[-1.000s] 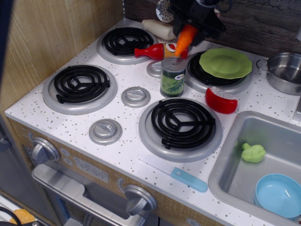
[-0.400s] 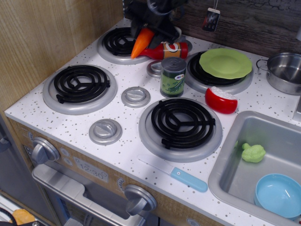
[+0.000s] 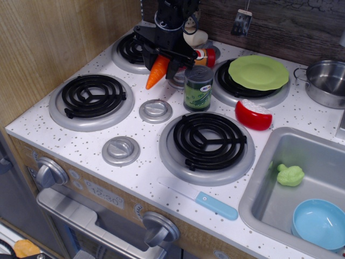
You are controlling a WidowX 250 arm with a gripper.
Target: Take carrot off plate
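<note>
The orange toy carrot hangs tip-down and tilted left in my gripper, which is shut on its upper end, above the counter between the back-left burner and the small centre knob. The green stem is hidden by the fingers. The lime-green plate lies empty on the back-right burner, well to the right of the gripper.
A green can stands just right of the carrot. A red ketchup bottle lies behind the arm. A red-and-white half-round toy, a steel pot, and a sink with a blue bowl are at the right.
My gripper has carried the carrot from above the ketchup bottle near the plate leftward and forward, and lower, to beside the can.
</note>
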